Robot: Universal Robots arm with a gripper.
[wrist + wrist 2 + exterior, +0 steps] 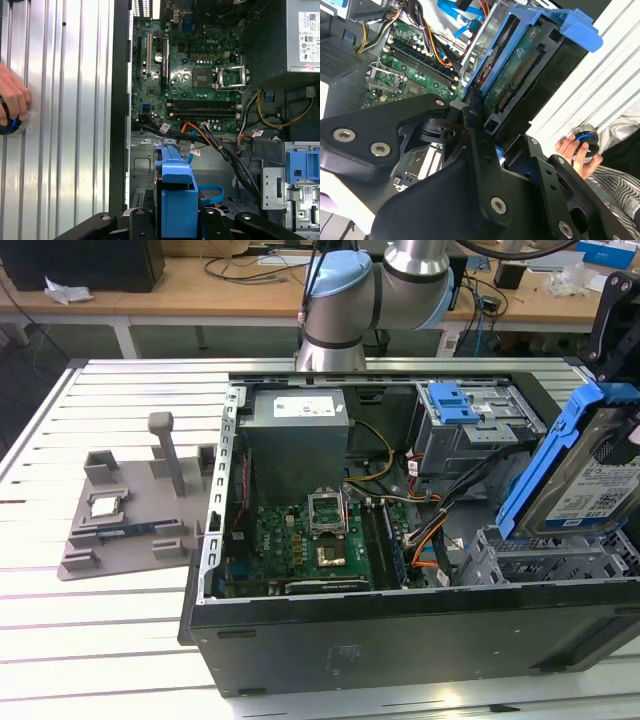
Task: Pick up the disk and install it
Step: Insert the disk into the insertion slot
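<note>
In the exterior view, the flat silver disk in a blue plastic bracket (585, 475) is hanging tilted above the open black computer case (400, 640), at the exterior view's right, over the grey drive bay. In the second wrist view, the black gripper (492, 127) is closing its fingers on the disk's bracket edge, and a person's hand (577, 150) is resting on a round knob. In the first wrist view, the bracket (176, 192) is standing between the fingers, above the grey metal of the case.

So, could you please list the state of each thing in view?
disk: in its blue bracket, tilted, held above the case's bay
gripper: shut on the disk
case: side open
CPU socket: empty
drive cage: in the case, blue latch on top
</note>
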